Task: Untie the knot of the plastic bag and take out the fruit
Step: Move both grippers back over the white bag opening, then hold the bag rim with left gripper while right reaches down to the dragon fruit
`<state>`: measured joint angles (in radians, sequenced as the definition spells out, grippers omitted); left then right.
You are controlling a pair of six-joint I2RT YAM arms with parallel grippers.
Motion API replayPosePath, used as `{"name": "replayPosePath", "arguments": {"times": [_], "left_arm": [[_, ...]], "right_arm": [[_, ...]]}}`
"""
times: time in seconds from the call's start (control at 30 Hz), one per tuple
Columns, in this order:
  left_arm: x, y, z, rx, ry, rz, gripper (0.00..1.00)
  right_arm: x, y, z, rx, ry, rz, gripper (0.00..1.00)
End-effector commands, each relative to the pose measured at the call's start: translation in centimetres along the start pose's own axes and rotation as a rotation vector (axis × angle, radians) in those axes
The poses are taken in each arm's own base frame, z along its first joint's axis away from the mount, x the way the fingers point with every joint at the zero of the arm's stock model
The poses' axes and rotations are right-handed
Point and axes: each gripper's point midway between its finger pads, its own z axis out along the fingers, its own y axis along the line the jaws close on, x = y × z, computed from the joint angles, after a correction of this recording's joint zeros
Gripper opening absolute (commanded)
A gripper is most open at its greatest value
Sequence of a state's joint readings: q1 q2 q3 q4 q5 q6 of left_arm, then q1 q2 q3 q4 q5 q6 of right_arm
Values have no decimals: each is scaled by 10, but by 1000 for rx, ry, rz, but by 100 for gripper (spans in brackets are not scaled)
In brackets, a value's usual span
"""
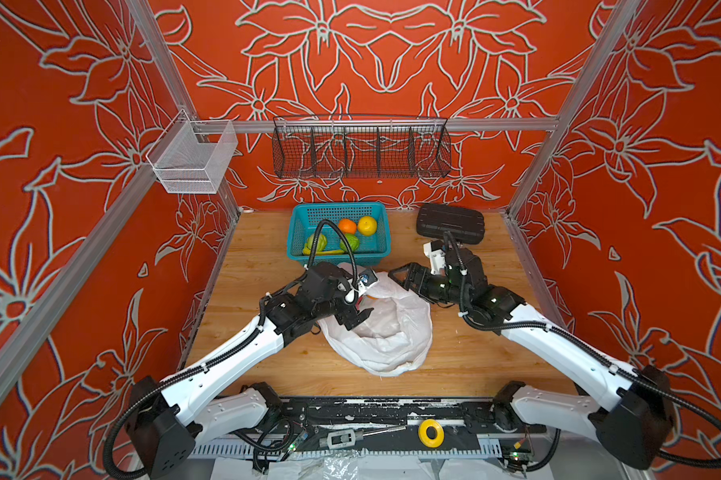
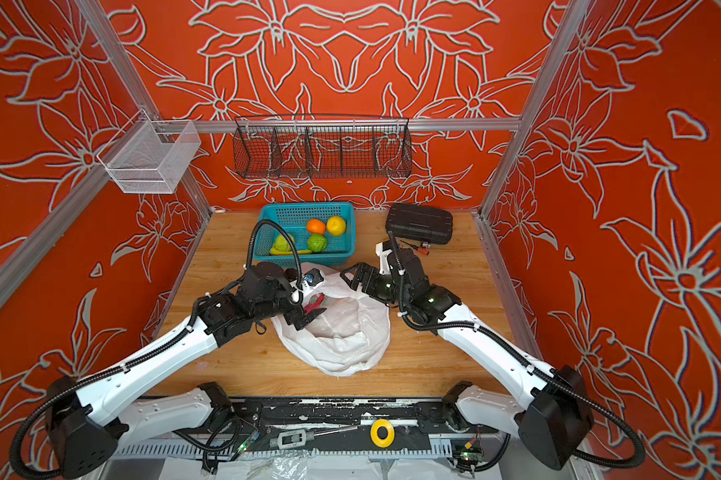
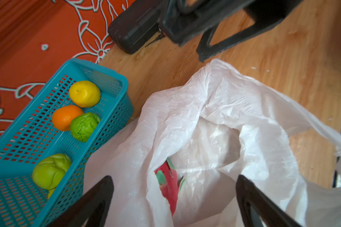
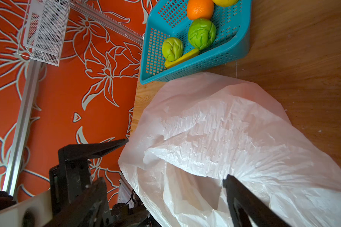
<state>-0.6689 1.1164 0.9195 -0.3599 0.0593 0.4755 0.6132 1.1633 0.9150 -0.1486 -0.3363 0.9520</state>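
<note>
Thin white plastic, the bag [image 1: 386,332] looks limp, slippery; left claw [image 3: 174,177] and right claw [image 4: 176,158] gape empty. I'd pinch the probably light dragon fruit [image 3: 168,188] across its middle.

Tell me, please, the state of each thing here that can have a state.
plastic bag, untied, mouth wide open.
dragon fruit, inside the bag.
teal basket, loaded, not full.
black case, closed.
left gripper, open, above the bag's mouth, holding nothing.
right gripper, open, at the bag's far edge, holding nothing.
</note>
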Motion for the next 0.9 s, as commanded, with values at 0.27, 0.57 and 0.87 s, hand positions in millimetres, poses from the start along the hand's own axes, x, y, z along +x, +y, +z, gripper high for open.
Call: {"name": "replayPosePath", "arguments": {"times": [0.27,0.57,0.87], "left_arm": [[37,29,31,-219,187,116,73],[30,34,38,-233,194,45,29],[14,47,37,-246,174,11,10]], "right_arm": [[8,-1,4,0,35,7,95],[12,-2,-11,-16,-59,-11,94],[53,6,-13,-39,-57,-108,90]]}}
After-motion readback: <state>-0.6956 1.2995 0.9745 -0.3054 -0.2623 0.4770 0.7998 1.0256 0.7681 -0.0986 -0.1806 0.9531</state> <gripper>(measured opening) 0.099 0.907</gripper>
